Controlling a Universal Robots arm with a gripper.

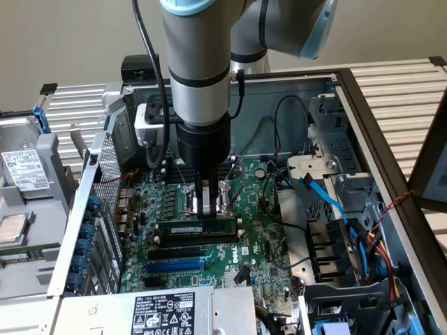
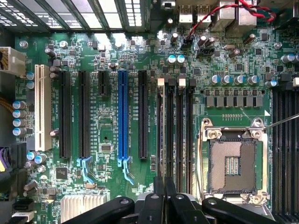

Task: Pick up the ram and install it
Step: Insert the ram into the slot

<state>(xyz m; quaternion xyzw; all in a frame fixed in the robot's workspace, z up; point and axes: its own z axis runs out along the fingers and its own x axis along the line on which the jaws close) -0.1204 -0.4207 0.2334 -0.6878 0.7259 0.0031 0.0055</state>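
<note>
Jaws pinched almost shut at the top edge of the ram [image 1: 199, 229], standing upright in a slot mid-way across the motherboard [image 1: 260, 246]: seating it wants a straight, even downward press, no tilt, I reckon.

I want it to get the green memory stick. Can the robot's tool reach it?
Looks like yes. The tool sits right on the memory stick's top edge, seemingly pinching it. The blue cable lies off to the exterior view's right, out of the way.
</note>
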